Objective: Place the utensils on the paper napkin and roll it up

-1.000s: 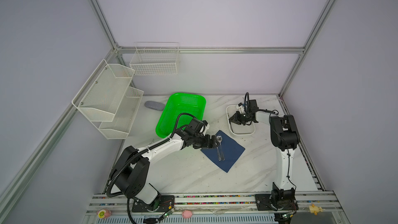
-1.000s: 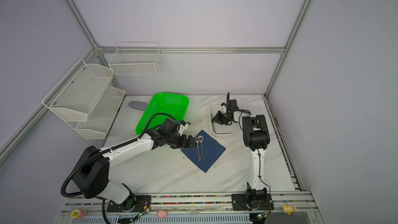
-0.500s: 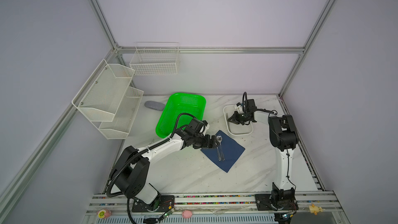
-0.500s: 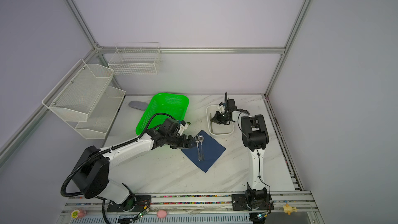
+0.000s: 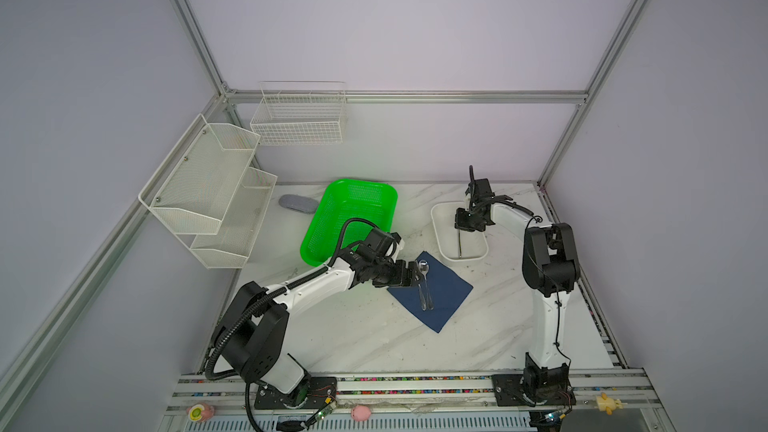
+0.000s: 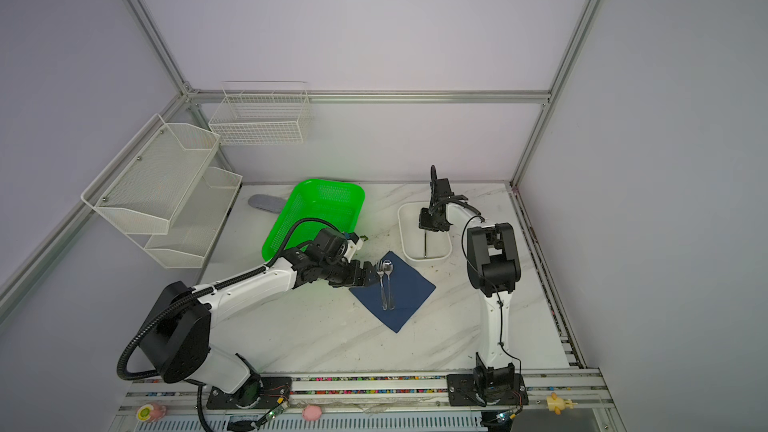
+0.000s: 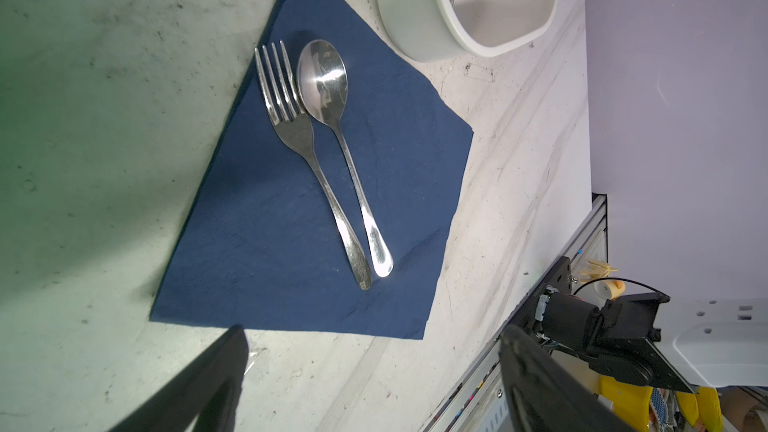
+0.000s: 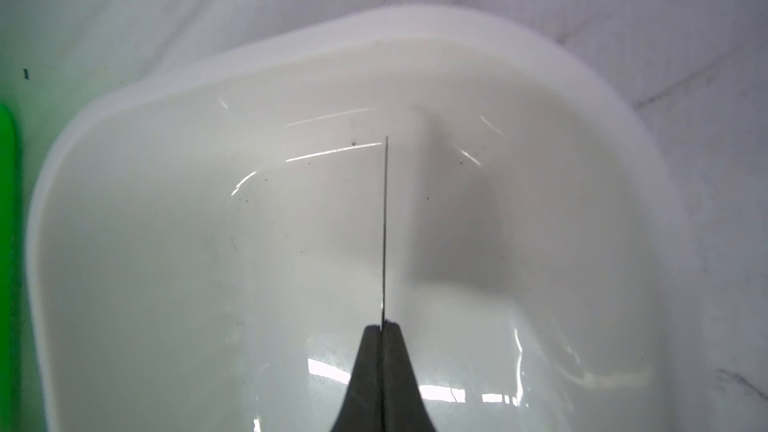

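In both top views the right hand (image 5: 461,229) pinches the knife (image 5: 459,245) inside the white tray (image 5: 445,236). From the left wrist, fork (image 7: 297,130) and spoon (image 7: 322,76) lie together on the napkin (image 7: 257,243), with the left hand (image 7: 372,332) spread open. From the right wrist, the knife shows edge-on above the tray's floor.

Both top views look down from afar, sharing the whole table (image 5: 374,338). Wrist cameras sit just behind the left pincer (image 7: 374,384) and right pincer (image 8: 381,334), facing past them.

Bright even diffuse light, soft shadows; glare on spoon (image 7: 322,76), white tray (image 8: 415,27); tray rim blurred.
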